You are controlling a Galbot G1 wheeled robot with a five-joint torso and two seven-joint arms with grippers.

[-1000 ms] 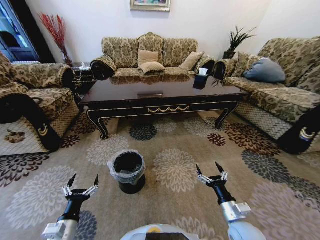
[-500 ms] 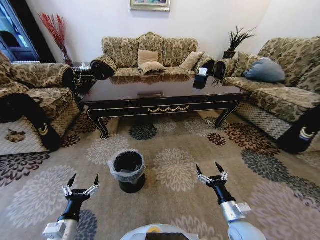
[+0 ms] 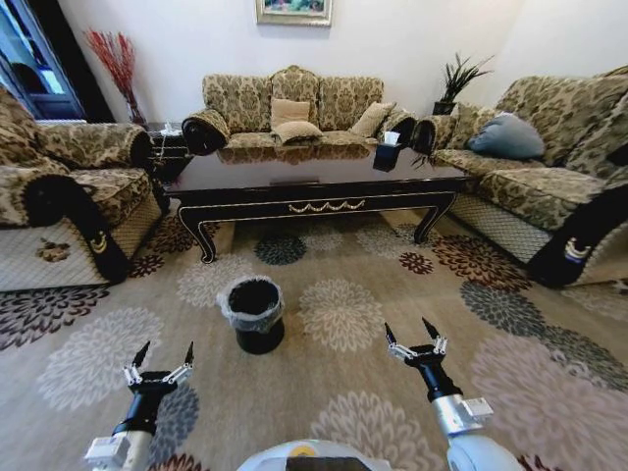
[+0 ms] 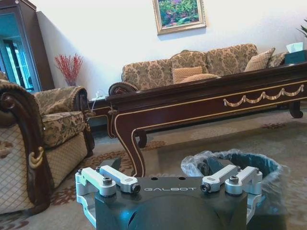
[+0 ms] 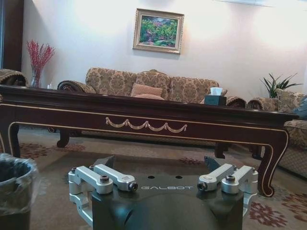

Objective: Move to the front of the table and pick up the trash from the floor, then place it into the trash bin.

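The table (image 3: 314,182) of glossy dark wood stands ahead of me across the flower-patterned floor (image 3: 343,314). The black trash bin (image 3: 228,312), lined with a clear bag, stands on the carpet between me and the table, ahead of my left gripper (image 3: 164,355). That gripper hangs low and open with nothing in it. My right gripper (image 3: 412,334) hangs level with it to the right, also open and holding nothing. In the left wrist view the trash bin (image 4: 240,160) sits just beyond the gripper (image 4: 163,165), below the table (image 4: 201,103). The trash is out of view.
Patterned sofas ring the table: one at the back (image 3: 294,108), an armchair on the left (image 3: 69,196), a sofa on the right (image 3: 530,177). A tissue box (image 3: 390,147) sits on the table. Open carpet lies around the bin.
The whole head picture has shifted: table and bin now sit farther off and higher, with more carpet showing near me. The camera has moved; both grippers hold the same pose.
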